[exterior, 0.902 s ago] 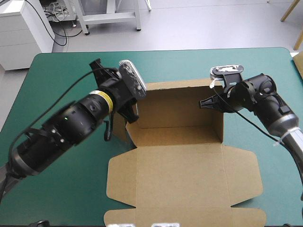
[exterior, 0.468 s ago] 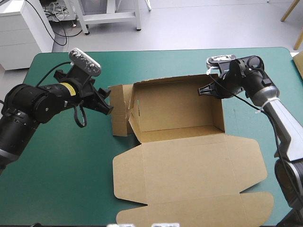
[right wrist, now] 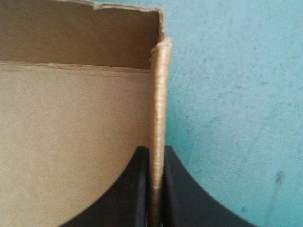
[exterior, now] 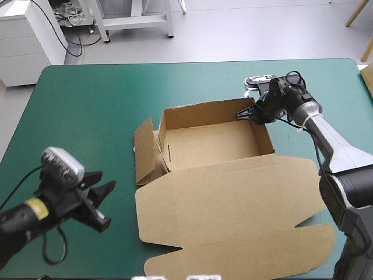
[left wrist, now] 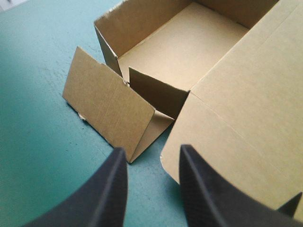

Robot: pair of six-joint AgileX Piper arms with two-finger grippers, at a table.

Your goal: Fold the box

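While right gripper [exterior: 242, 115] stays pinching box [exterior: 210, 140] wall, left gripper [exterior: 106, 205], jaws spread, has withdrawn.

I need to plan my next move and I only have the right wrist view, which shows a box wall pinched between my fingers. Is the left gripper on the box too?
Observer: No. The left gripper is open and clear of the box. It is over the teal-green cover, toward the table's near left corner.
Operator: Is the left wall tucked in?
Observer: No. The left side flap leans outward, outside the tray, untucked.
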